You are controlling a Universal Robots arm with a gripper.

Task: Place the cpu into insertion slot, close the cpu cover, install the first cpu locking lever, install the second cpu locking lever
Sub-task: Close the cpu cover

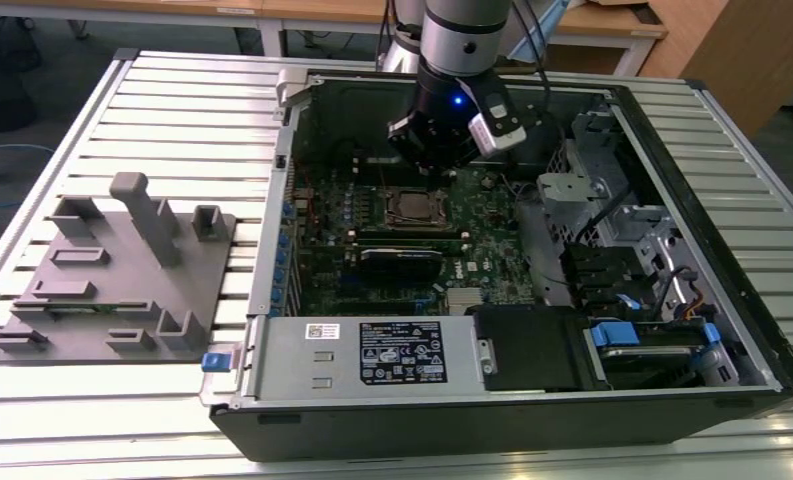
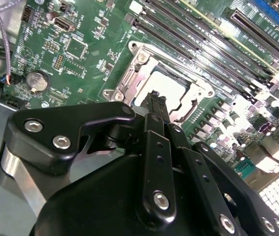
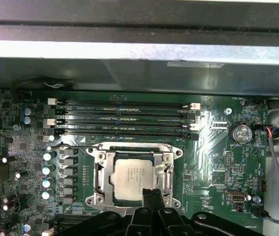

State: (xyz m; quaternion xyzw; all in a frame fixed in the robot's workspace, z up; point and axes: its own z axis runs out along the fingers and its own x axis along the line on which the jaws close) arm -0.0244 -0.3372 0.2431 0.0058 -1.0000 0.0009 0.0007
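The cpu (image 3: 133, 173), a dull silver square, lies flat in the insertion slot (image 1: 416, 208) on the green motherboard. The silver cpu cover (image 3: 100, 169) lies down around it, and the chip shows through its window. In the second wrist view the cpu (image 2: 166, 87) and the cpu cover (image 2: 129, 78) sit just beyond my fingertips. My gripper (image 3: 152, 194) is shut with nothing in it, its black tips close above the slot's edge. In the exterior view my gripper (image 1: 436, 160) hangs inside the open computer case just behind the slot. A thin lever wire (image 3: 75, 146) runs along one side of the slot.
Long black memory slots (image 3: 125, 118) lie beside the socket, and a coin battery (image 3: 241, 132) sits further off. The case wall (image 1: 289, 180), a drive cage (image 1: 596, 190) and the power supply (image 1: 363, 350) hem the board in. A grey fixture (image 1: 116, 270) stands on the slatted table at the exterior view's left.
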